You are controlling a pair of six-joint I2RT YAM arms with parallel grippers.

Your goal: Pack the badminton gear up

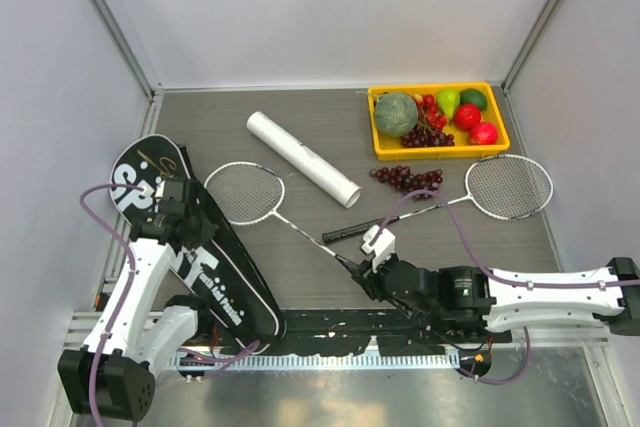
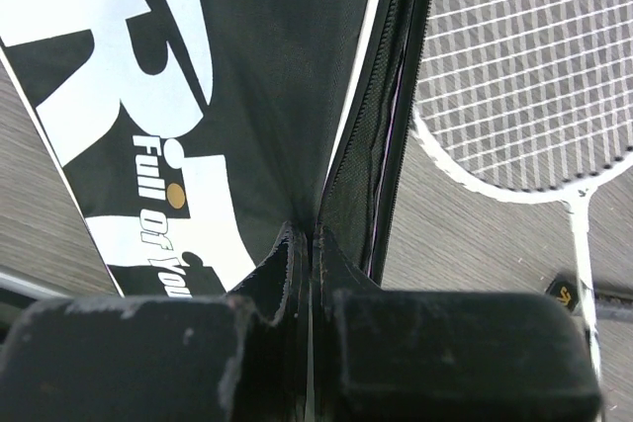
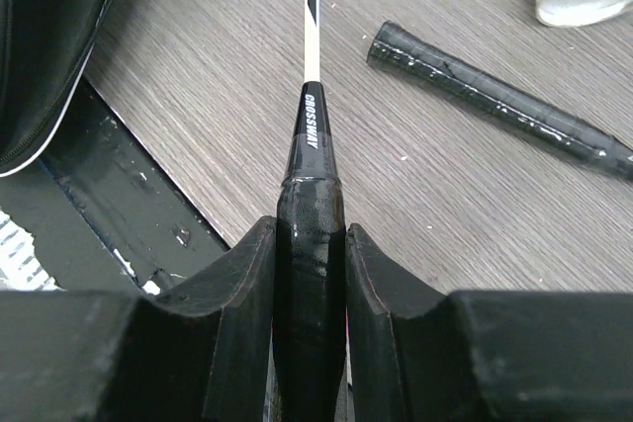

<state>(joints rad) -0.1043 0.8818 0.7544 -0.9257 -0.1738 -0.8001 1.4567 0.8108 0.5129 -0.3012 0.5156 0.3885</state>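
Left end effector (image 2: 302,284) pinches black bag (image 1: 200,257) edge, lower left | right end effector (image 3: 310,274) clamps racket (image 1: 262,199) handle, bottom centre

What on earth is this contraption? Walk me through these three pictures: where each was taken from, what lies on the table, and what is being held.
These are two white robot arms bolted at the near edge of a grey table, each ending in a two-finger gripper.

The wide picture looks down from above and behind the arms. The other two come from small cameras on the wrists, so each shows its own black jaws close up.

On the table lie a long black racket-shaped bag with white lettering, two silver-headed badminton rackets, a long white tube, a yellow tray of fruit and a dark red bunch of grapes.

The left gripper is shut on the bag's edge by its zip. The right gripper is shut on the black handle of the nearer racket. The other racket lies free.
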